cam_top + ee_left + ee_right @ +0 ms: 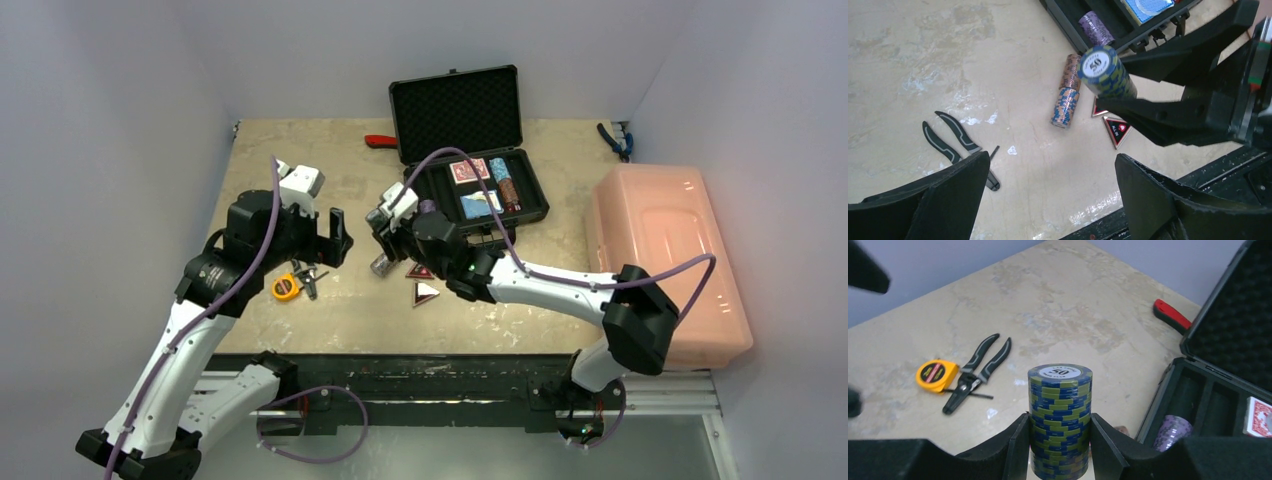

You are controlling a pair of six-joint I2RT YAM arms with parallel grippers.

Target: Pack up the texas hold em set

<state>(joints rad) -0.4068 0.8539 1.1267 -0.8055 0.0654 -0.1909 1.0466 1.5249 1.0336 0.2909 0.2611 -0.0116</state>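
Observation:
The black briefcase (pixel 455 105) stands open at the back, with a red deck (pixel 468 170), a blue deck (pixel 478 203) and a chip stack (pixel 510 190) in its tray. My right gripper (pixel 1059 425) is shut on an upright blue-and-green chip stack marked 50 (pixel 1060 410), held above the table left of the case; the stack also shows in the left wrist view (pixel 1105 70). A purple stack (pixel 1172 432) lies in the case. A brown-and-blue stack (pixel 1066 97) lies on the table by two triangular markers (pixel 1117 131). My left gripper (pixel 335 235) is open and empty.
A yellow tape measure (pixel 937 375) and black pliers (pixel 975 372) lie left of the grippers. A red-handled tool (pixel 1172 316) lies left of the case lid. A large pink bin (pixel 665 255) stands on the right. Blue pliers (pixel 615 140) lie at the back right.

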